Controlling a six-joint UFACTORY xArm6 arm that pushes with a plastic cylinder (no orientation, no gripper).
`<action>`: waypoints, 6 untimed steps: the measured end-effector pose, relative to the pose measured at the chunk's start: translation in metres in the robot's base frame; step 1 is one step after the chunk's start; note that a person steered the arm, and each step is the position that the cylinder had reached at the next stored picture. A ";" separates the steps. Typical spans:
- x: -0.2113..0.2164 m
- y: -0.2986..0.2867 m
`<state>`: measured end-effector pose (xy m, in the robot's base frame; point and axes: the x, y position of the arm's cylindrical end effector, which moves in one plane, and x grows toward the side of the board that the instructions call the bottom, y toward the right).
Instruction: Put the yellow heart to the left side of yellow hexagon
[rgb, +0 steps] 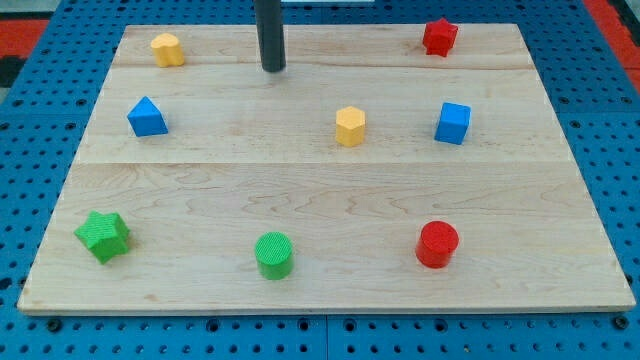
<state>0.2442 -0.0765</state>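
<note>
The yellow heart (167, 49) lies near the board's top left corner. The yellow hexagon (350, 126) lies right of the board's middle. My tip (273, 68) rests on the board near the top edge, to the right of the heart and up and left of the hexagon, touching neither.
A blue triangle (147, 117) lies at the left, a blue cube (452, 123) right of the hexagon, a red star (439, 37) at the top right. A green star (103, 236), a green cylinder (273, 254) and a red cylinder (437, 244) lie along the bottom. The wooden board (320, 190) sits on a blue pegboard.
</note>
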 end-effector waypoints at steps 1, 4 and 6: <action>-0.033 -0.106; 0.019 -0.163; -0.009 -0.187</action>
<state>0.2352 -0.2632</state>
